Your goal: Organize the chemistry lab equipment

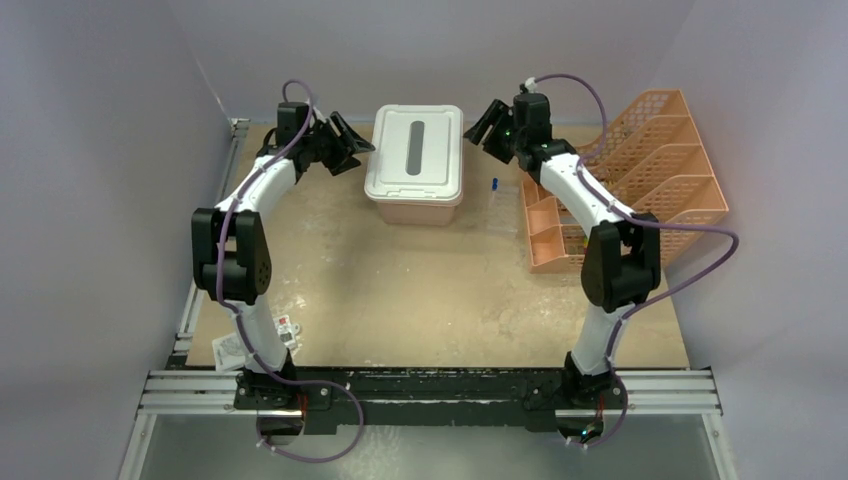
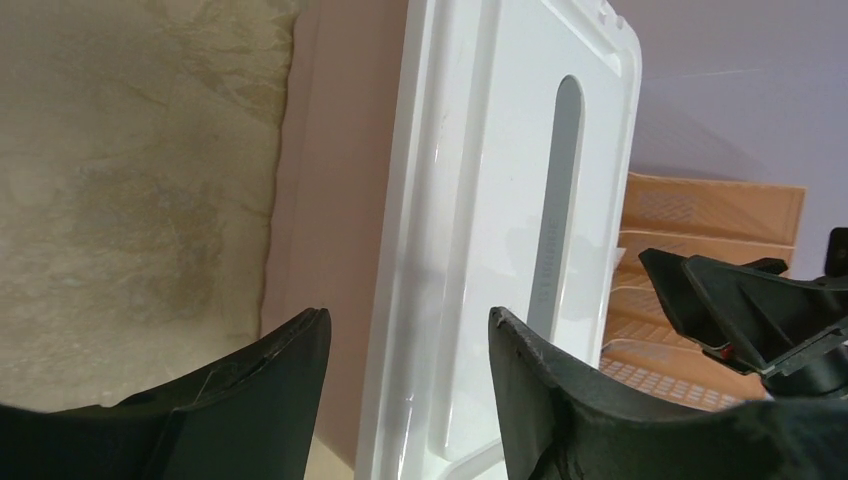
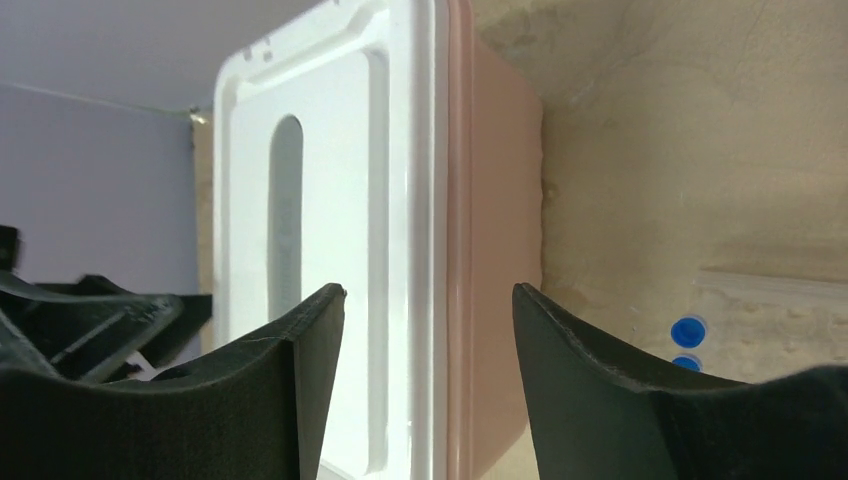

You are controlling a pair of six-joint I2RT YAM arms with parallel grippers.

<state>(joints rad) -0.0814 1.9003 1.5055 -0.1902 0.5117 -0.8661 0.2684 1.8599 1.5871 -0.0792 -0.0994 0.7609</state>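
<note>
1. Left jaws gape wide, empty, facing the pink plastic tub with white lid (image 2: 480, 200).
2. Right jaws gape too, empty, opposite.
3. Blue-capped clear tubes (image 3: 687, 330) lie on the worktop (image 3: 700, 150) near the right jaws.
4. Small white packets (image 1: 285, 327), print unreadable, lie at the near left of the table.

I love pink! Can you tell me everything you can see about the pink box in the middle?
The box looks like pale pink plastic, with a white lid closed on top. The lid has rounded corners, a raised rim and a long grey oval strip down its middle. The box stands upright at the far middle of the table. The left gripper and right gripper are open at either side, and neither seems to touch it. What is inside cannot be seen.
</note>
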